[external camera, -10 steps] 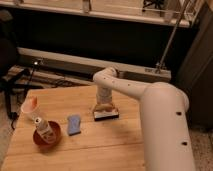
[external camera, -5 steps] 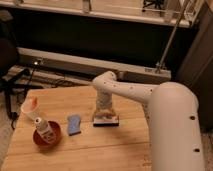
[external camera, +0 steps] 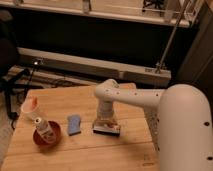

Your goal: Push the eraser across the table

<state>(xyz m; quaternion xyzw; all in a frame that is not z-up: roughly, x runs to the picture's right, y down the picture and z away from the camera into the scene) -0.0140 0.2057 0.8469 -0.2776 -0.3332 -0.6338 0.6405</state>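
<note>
The eraser point(external camera: 106, 129) is a small oblong block with a black base and a lighter top, lying on the light-brown wooden table point(external camera: 90, 152) right of centre. My gripper point(external camera: 105, 120) comes straight down from the white arm and is wide open at the eraser. The lower part of the gripper hides most of the eraser's top.
A blue pad point(external camera: 74, 124) lies just left of the eraser. A red bowl point(external camera: 46, 136) holding a bottle stands near the left edge, with a pale cup point(external camera: 30, 107) behind it. The white arm covers the table's right side. A dark chair stands off the left edge.
The gripper and the eraser have shifted together toward the near edge of the table. The arm has swung toward the near edge over the right side.
</note>
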